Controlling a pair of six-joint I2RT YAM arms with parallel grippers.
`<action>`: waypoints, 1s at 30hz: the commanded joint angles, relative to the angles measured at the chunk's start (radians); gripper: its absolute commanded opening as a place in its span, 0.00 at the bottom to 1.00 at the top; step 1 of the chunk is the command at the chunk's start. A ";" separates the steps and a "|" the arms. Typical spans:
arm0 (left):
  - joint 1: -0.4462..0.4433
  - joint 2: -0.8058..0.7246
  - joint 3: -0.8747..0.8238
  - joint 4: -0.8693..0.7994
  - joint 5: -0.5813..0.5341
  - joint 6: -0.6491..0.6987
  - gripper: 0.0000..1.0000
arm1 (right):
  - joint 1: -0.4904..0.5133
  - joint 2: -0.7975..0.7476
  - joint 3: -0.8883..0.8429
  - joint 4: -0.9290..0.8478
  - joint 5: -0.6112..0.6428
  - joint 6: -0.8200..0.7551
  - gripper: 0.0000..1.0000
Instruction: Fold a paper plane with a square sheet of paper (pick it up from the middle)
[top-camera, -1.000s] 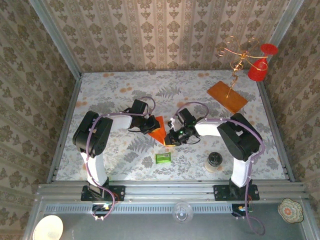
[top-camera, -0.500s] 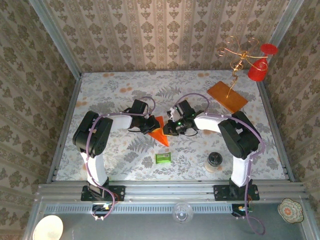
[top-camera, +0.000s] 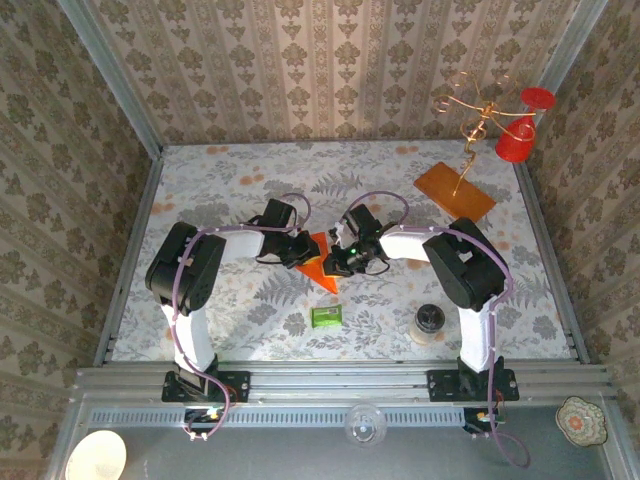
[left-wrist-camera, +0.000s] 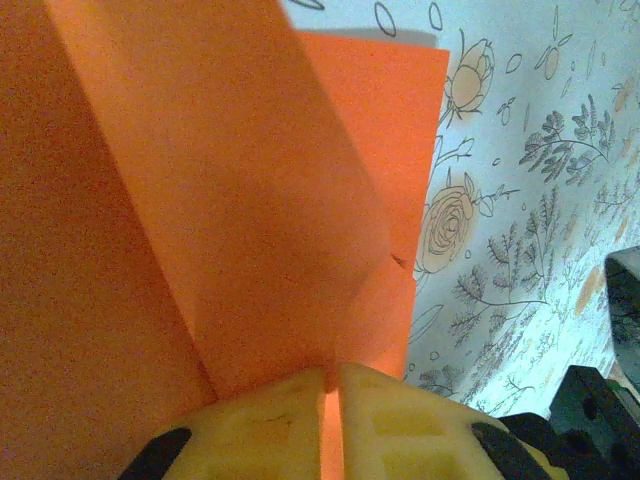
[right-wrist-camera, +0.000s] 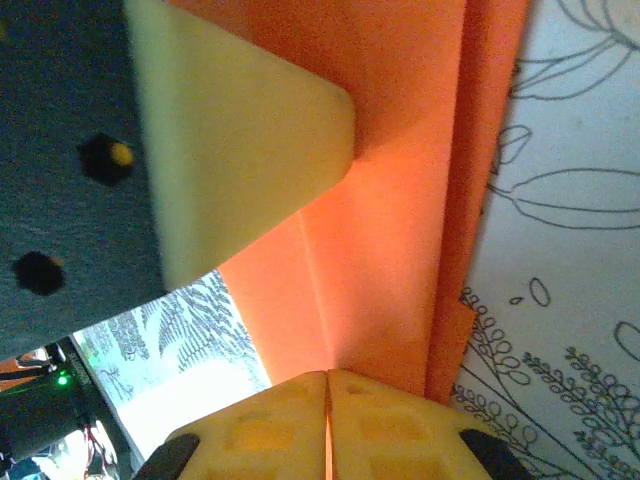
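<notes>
The square sheet of paper (top-camera: 320, 270) is bright orange and folded into a pointed wedge, like a rough paper plane, with its tip toward the near right. It sits mid-table between both grippers. My left gripper (top-camera: 303, 252) is shut on the paper's left side; in the left wrist view a thin orange strip shows between the fingers of the left gripper (left-wrist-camera: 333, 375), and folded layers of paper (left-wrist-camera: 200, 200) fan out ahead. My right gripper (top-camera: 337, 262) is shut on the opposite edge. The right wrist view shows the right gripper (right-wrist-camera: 327, 378) pinching the paper (right-wrist-camera: 400, 250), with a left finger (right-wrist-camera: 250, 140) pressing on it.
A small green packet (top-camera: 325, 316) lies just in front of the paper. A dark round jar (top-camera: 429, 320) stands at the near right. A brownish-orange board (top-camera: 455, 192) with a gold wire stand and a red cup (top-camera: 515, 145) are at the back right.
My right gripper has moved left and a little away from me onto the paper's edge and closed on it. The left gripper has stayed put, still gripping the paper.
</notes>
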 joint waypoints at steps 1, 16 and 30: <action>-0.004 0.012 0.005 -0.038 0.000 0.002 0.14 | 0.005 0.021 -0.016 -0.073 0.041 -0.046 0.11; 0.027 0.049 0.057 -0.067 -0.028 0.090 0.14 | 0.004 0.029 -0.022 -0.234 0.177 -0.163 0.09; 0.218 0.153 0.225 -0.227 -0.055 0.263 0.15 | -0.009 0.031 -0.049 -0.290 0.259 -0.198 0.08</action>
